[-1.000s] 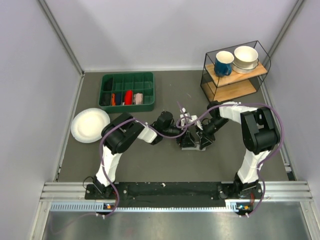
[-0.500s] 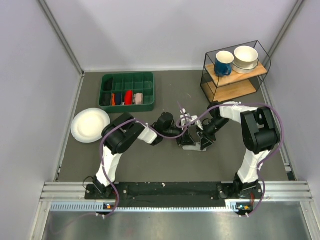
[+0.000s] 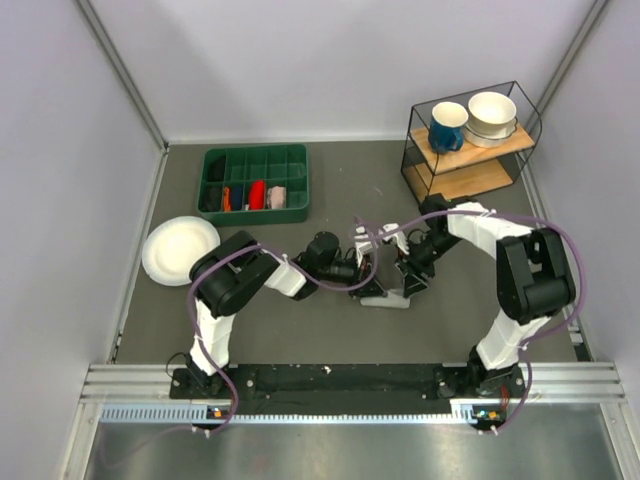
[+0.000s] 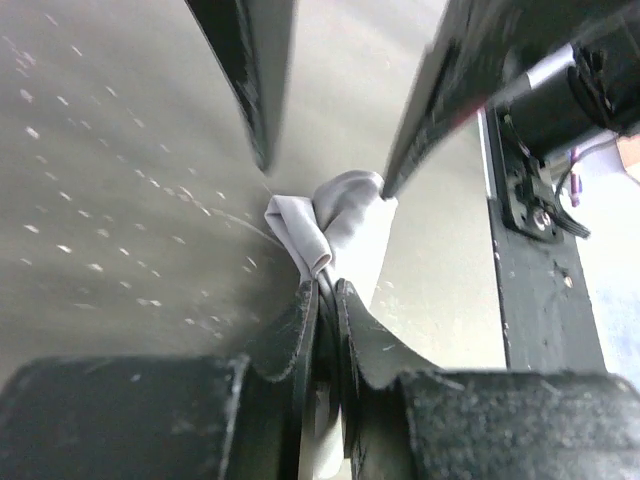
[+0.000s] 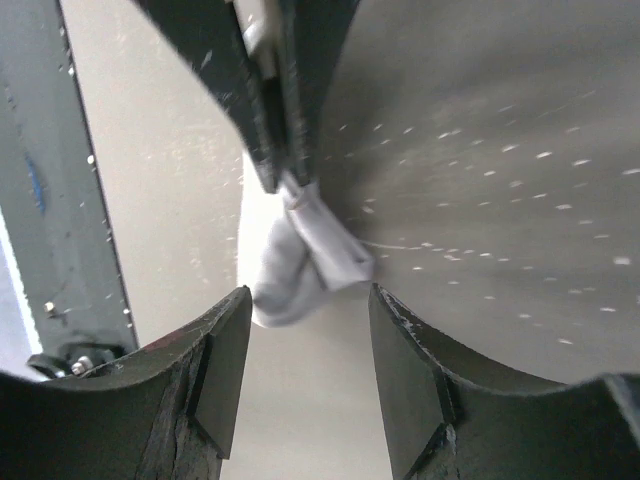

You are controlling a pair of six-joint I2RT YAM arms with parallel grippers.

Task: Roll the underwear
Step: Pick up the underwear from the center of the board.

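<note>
Lying bunched near the middle of the table (image 3: 300,330), the light grey underwear (image 4: 340,215) is pinched at one folded end between the closed fingers of the left gripper (image 4: 325,290). The right gripper (image 5: 308,295) is held with its fingers spread to either side of the wad; whether they touch the cloth cannot be told. From overhead, a little of the garment is hidden beneath both grippers, with the rest seen as a pale strip.

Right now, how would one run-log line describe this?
left gripper: shut on light grey soft fabric underwear | right gripper: open | garment: bunched
</note>
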